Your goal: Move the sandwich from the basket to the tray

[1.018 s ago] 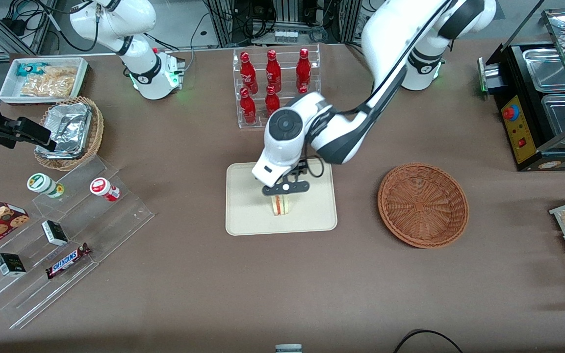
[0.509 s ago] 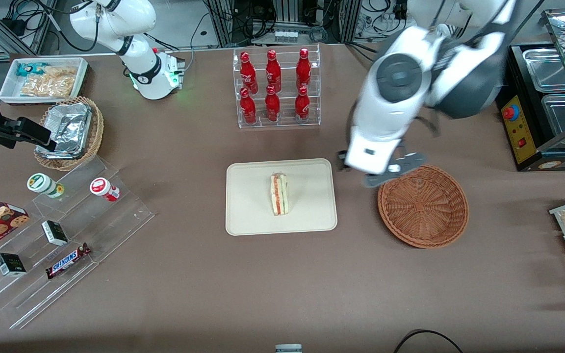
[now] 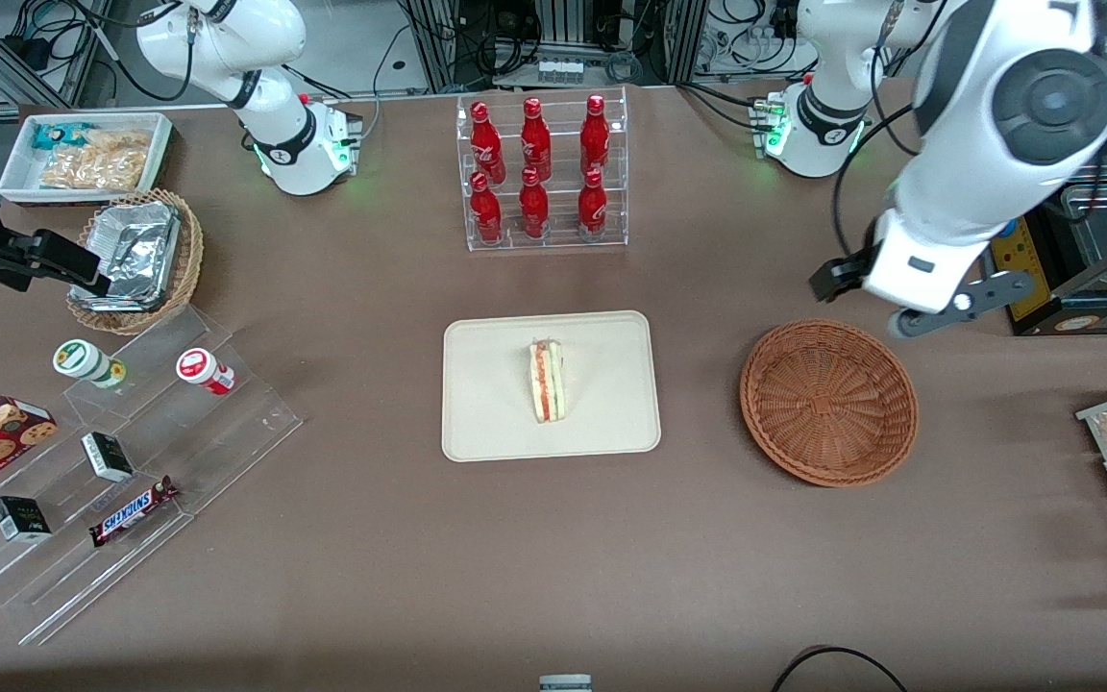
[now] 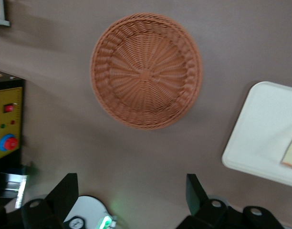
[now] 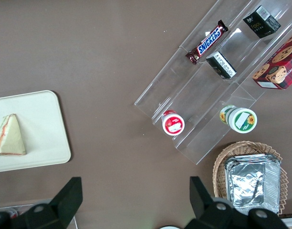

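Observation:
The sandwich, a white wedge with red and green filling, lies on the cream tray in the middle of the table; the right wrist view also shows the sandwich on the tray. The round brown basket stands beside the tray toward the working arm's end, with nothing in it. My left gripper hangs high above the table just farther from the front camera than the basket, near its rim. Its wrist view shows the gripper open and holding nothing, the basket and a corner of the tray.
A clear rack of red bottles stands farther back than the tray. A black food warmer sits close to my gripper at the working arm's end. A foil-lined basket, a white snack bin and acrylic steps lie toward the parked arm's end.
My open gripper left the sandwich on the tray, then rose and swung past the basket toward the working arm's end. The sandwich stays where it was set.

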Robot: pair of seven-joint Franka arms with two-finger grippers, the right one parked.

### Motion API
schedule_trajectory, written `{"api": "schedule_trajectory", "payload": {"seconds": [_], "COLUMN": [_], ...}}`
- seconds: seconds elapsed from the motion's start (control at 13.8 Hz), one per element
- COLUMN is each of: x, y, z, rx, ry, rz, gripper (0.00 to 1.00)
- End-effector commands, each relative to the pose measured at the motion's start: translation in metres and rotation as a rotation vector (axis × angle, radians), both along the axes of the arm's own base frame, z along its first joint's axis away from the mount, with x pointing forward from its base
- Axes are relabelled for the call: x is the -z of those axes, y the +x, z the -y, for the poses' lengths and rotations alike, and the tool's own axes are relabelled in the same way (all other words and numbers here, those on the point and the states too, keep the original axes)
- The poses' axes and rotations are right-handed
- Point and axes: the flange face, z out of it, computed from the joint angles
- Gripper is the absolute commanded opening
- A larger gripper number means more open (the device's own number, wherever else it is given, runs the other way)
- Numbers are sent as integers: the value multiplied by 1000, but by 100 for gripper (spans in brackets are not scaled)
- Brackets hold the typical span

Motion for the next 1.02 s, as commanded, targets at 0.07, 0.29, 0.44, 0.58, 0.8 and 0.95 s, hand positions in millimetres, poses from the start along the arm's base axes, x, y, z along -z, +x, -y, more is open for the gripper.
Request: {"api": "schedule_trajectory", "payload": {"seconds": [0.07, 0.29, 0.44, 0.58, 0.8, 0.95], "x": [-28, -38, -46, -49, -56, -64], "y": [-5, 5, 13, 12, 11, 6], "z": [-39, -79, -95, -101, -114, -119], "rx": [64, 104, 154, 214, 285, 283], "ry": [-46, -66, -79, -77, -90, -86], "rz": [-13, -4, 9, 9, 24, 39], "gripper": [100, 100, 100, 100, 100, 100]}}
